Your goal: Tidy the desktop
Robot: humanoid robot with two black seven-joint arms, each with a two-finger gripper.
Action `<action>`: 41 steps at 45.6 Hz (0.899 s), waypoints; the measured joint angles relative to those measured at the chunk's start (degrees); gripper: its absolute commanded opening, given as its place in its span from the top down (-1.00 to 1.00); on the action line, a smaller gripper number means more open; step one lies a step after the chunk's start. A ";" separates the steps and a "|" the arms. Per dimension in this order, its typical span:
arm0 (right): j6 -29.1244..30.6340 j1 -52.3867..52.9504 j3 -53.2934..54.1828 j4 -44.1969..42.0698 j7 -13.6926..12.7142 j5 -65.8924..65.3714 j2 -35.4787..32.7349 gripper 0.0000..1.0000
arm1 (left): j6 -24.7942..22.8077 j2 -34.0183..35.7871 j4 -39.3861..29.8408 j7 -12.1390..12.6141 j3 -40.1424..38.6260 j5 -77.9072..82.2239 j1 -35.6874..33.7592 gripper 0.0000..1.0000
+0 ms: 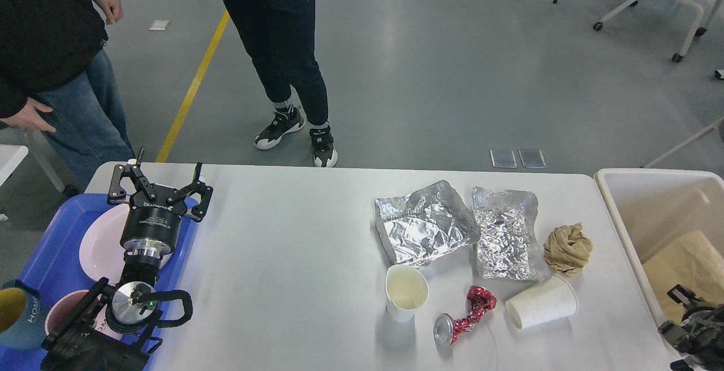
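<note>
The white desktop carries litter on its right half: two crumpled foil sheets, a brown paper wad, an upright paper cup, a paper cup on its side and a crushed red can. My left gripper is open and empty, over the far end of the blue tray by a pink plate. My right gripper is dark and small at the bottom right, at the near end of the cream bin; its fingers cannot be told apart.
Brown paper lies inside the bin. The tray also holds a pink bowl and a blue mug. Two people stand on the floor beyond the far edge. Office chairs stand far right.
</note>
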 measured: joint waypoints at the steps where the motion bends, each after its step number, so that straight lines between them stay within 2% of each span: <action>1: 0.05 0.08 0.00 0.01 0.00 0.00 -0.07 -1.00 | 0.00 0.00 0.00 0.00 0.00 0.00 0.00 -0.93; 9: 0.60 1.59 0.00 2.18 -0.12 -0.07 -1.76 -1.00 | 0.00 0.00 0.00 0.00 0.00 -0.01 0.00 -0.93; 18: 2.30 6.49 -0.60 8.81 -0.66 -0.22 -6.12 -1.00 | 0.00 0.03 0.00 0.01 0.00 -0.01 0.00 -0.93; 24: 7.25 12.01 -1.44 14.24 -1.35 -0.50 -9.41 -1.00 | 0.00 0.02 0.00 0.03 0.00 -0.01 0.00 -0.93; 29: 13.98 17.60 -3.89 18.25 -3.29 -0.91 -12.44 -1.00 | 0.00 -0.01 0.00 0.03 0.00 -0.05 0.00 -0.93; 30: 17.33 20.84 -6.03 20.68 -4.02 -0.99 -13.53 -1.00 | 0.00 -0.01 0.00 0.03 0.00 -0.05 0.00 -0.93; 41: 26.28 41.66 -21.93 36.54 -4.55 -1.04 -15.52 -1.00 | 0.00 0.00 0.00 0.03 0.00 -0.04 0.00 -0.93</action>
